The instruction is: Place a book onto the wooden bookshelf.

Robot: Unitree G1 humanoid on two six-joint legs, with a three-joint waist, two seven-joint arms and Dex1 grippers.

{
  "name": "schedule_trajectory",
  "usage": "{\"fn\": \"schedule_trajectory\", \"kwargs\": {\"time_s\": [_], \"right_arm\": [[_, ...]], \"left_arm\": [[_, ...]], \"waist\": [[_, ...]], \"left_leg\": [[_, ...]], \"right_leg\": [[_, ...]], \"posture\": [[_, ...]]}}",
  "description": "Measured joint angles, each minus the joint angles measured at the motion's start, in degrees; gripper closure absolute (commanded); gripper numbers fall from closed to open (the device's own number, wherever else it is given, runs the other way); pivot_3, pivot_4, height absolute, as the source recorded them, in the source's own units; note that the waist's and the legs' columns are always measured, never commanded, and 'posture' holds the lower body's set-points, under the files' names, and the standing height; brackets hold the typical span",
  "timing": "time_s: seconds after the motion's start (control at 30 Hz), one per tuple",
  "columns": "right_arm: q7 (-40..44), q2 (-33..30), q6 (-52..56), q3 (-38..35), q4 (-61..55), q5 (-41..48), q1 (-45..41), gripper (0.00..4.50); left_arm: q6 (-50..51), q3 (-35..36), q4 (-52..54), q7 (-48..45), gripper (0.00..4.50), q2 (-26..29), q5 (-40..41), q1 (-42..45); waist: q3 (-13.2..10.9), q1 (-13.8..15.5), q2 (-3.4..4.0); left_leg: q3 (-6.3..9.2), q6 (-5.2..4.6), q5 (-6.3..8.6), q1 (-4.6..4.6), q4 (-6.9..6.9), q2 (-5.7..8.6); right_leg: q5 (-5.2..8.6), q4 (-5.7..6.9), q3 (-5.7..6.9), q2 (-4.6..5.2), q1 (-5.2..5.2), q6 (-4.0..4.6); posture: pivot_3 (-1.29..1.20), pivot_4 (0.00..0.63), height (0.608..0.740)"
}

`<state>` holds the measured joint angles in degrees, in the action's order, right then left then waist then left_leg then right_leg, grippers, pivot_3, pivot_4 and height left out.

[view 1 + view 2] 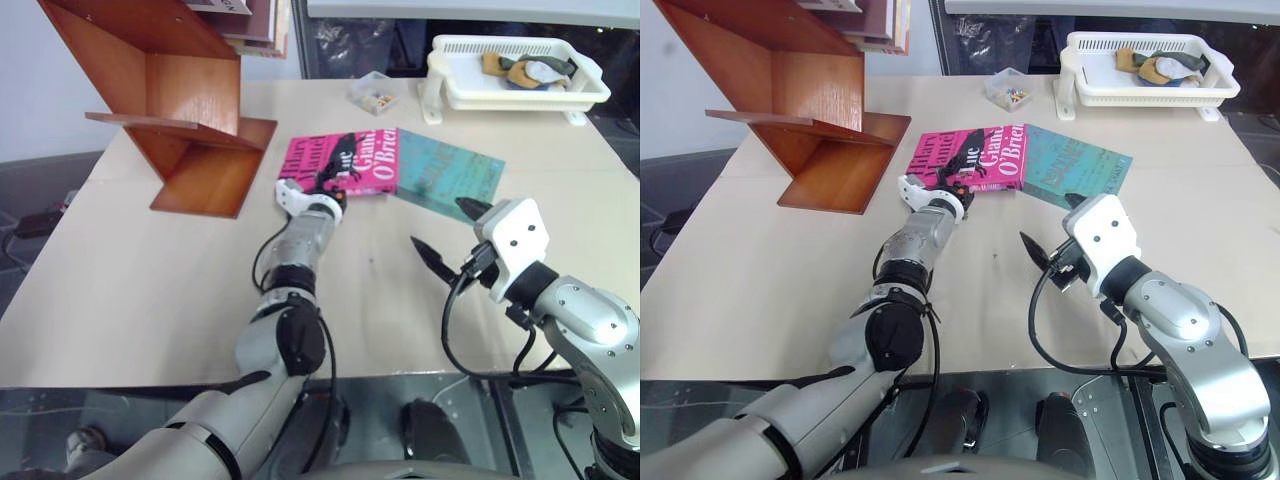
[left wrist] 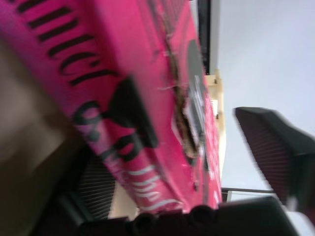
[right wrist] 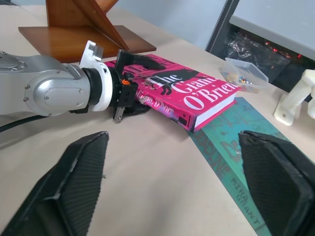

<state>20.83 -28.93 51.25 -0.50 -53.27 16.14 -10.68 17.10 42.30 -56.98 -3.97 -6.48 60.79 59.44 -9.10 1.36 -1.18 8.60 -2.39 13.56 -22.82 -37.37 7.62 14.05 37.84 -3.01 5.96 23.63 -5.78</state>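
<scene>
Item under handling: the pink hardback, "The Giant, O'Brien", lying flat and cover-up mid-worktop. Its right edge sits against, possibly slightly over, a thinner teal book. The wooden bookshelf stands tilted at the far left, close beside the hardback.

Left gripper: reached level to the near-left end of the hardback. One finger lies over the cover, the other low at the worktop, so the jaws straddle the book's thickness. They are not yet pressing home; in the left wrist view a gap remains between one pad and the cover.

Right gripper: hovering near and to the right, jaws spread wide, holding nothing.

Handling assessment: a thick hardback, judged moderately heavy for a two-finger pinch. The block is fairly stiff, but the cover is glossy, so slipping is likely. Held by one end, the free end will probably sag and lever against the pads. The grip should take the full thickness, set deep and close to the spine, not cover alone.
</scene>
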Motion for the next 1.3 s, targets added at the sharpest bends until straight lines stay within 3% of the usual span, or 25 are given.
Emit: {"fn": "schedule_trajectory", "kwargs": {"time_s": [0.13,0.2,0.37,0.77,0.87,0.9,0.93,1.07,1.17,1.23,1.3], "right_arm": [[-0.09,-0.04,0.00,0.00,0.00,0.07,0.00,0.00],[-0.13,-0.04,0.00,0.00,-0.03,0.15,0.02,0.00],[-0.30,-0.03,-0.01,0.01,-0.22,0.30,0.27,0.00],[-1.14,0.21,-1.61,0.62,0.89,0.29,0.45,0.00],[-1.46,1.92,-1.61,-0.04,0.69,1.12,2.67,0.00],[-1.51,2.08,-1.61,-0.05,0.65,1.19,2.87,0.00],[-1.74,2.53,-1.56,-0.26,-0.12,1.65,3.60,0.00],[-2.00,2.52,-1.52,-0.38,-2.05,2.37,5.17,0.00],[-1.94,3.44,-1.64,-1.31,-3.06,4.28,6.65,0.00],[-1.83,3.27,-1.74,-2.30,-3.46,4.85,6.72,0.00],[-1.83,3.26,-1.82,-2.92,-3.63,5.46,6.07,0.00]], "left_arm": [[-0.22,0.69,-0.39,-1.25,3.24,0.20,0.20,0.60],[-0.11,0.96,-0.40,-1.53,3.81,0.24,0.25,0.70],[1.28,1.70,2.52,-0.87,3.81,0.00,1.30,-0.77],[18.61,-1.62,34.09,10.48,3.81,-0.55,9.82,-15.12],[28.67,-13.75,45.47,3.39,3.81,8.37,6.48,-19.84],[29.24,-14.77,46.47,2.40,3.81,9.44,6.05,-19.76],[30.10,-21.33,50.26,-4.22,3.81,15.23,1.90,-19.60],[25.88,-34.97,57.40,-20.06,3.81,26.26,-9.54,-18.20],[4.94,-46.98,57.41,-37.17,3.81,37.50,-29.06,-16.12],[-13.07,-49.45,52.73,-47.86,3.81,45.35,-40.02,-10.04],[-21.39,-49.16,49.83,-52.57,3.81,48.60,-43.31,-5.95]], "waist": [[0.00,-0.24,0.00],[0.00,-0.27,0.00],[0.00,-0.56,0.00],[-0.06,-0.35,-0.10],[-0.16,-0.46,-0.23],[-0.16,-0.49,-0.23],[-0.16,-0.53,-0.22],[-0.09,-0.60,-0.11],[-0.15,-0.76,0.02],[-0.22,-0.84,0.03],[-0.20,-0.73,0.07]], "left_leg": [[0.02,0.00,0.00,0.00,0.01,0.00],[0.02,0.00,0.00,0.01,0.01,0.00],[0.01,0.00,0.00,0.01,0.01,0.00],[-0.05,0.00,0.00,-0.04,0.04,-0.03],[-0.04,0.00,0.00,-0.09,0.05,-0.03],[-0.04,0.01,0.00,-0.09,0.05,-0.03],[-0.06,0.01,0.00,-0.08,0.06,-0.03],[-0.13,0.02,0.00,0.02,0.18,-0.03],[-0.17,0.03,0.00,0.03,0.30,-0.09],[-0.17,0.03,0.00,-0.04,0.33,-0.15],[-0.18,0.02,0.00,-0.01,0.44,-0.15]], "right_leg": [[0.00,0.00,0.00,0.00,0.00,0.00],[0.00,0.00,0.00,0.00,-0.01,0.00],[0.00,0.01,-0.02,-0.01,0.01,0.00],[0.00,0.00,-0.10,-0.04,0.09,0.01],[0.00,0.01,-0.09,-0.09,0.14,0.03],[-0.01,0.00,-0.09,-0.09,0.13,0.03],[-0.01,0.01,-0.10,-0.09,0.13,0.04],[0.00,-0.04,-0.14,-0.08,0.09,0.05],[-0.02,-0.08,-0.18,-0.09,0.15,0.09],[-0.04,-0.13,-0.16,-0.12,0.23,0.13],[-0.05,-0.23,-0.16,-0.07,0.27,0.14]], "posture": [[0.00,0.150,0.740],[0.00,0.150,0.740],[0.00,0.150,0.740],[0.00,0.150,0.740],[0.00,0.150,0.740],[0.00,0.150,0.740],[0.00,0.150,0.740],[0.00,0.150,0.740],[0.00,0.150,0.740],[0.00,0.150,0.740],[0.00,0.150,0.740]]}}
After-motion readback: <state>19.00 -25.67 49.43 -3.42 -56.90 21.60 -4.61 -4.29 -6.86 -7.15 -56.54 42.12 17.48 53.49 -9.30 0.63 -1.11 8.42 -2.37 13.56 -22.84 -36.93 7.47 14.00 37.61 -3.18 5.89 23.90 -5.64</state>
